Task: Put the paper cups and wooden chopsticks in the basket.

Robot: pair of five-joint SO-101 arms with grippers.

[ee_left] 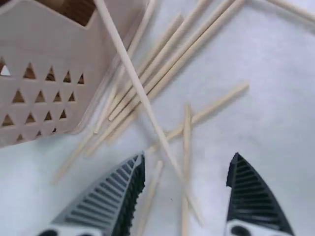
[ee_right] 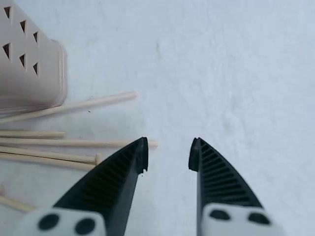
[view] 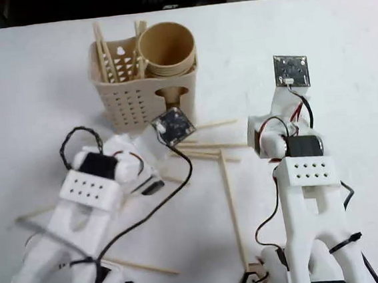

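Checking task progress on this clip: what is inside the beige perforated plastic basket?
Nested tan paper cups fill one side; several wooden chopsticks stand in the other. The walls of the basket and the cups hide its floor and the cup count.

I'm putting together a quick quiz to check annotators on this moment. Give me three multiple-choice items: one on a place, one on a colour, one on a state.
1. Where are the paper cups?
A) stacked in the basket
B) lying by the right arm
C) in a gripper

2. What colour is the basket?
A) blue
B) beige
C) black

3. How is the left gripper?
A) shut on a chopstick
B) open above loose chopsticks
C) shut, empty

Answers:
1 A, the high view shows them nested inside its rim.
2 B, its perforated walls are beige.
3 B, the left wrist view shows its jaws apart with the sticks lying on the table beneath.
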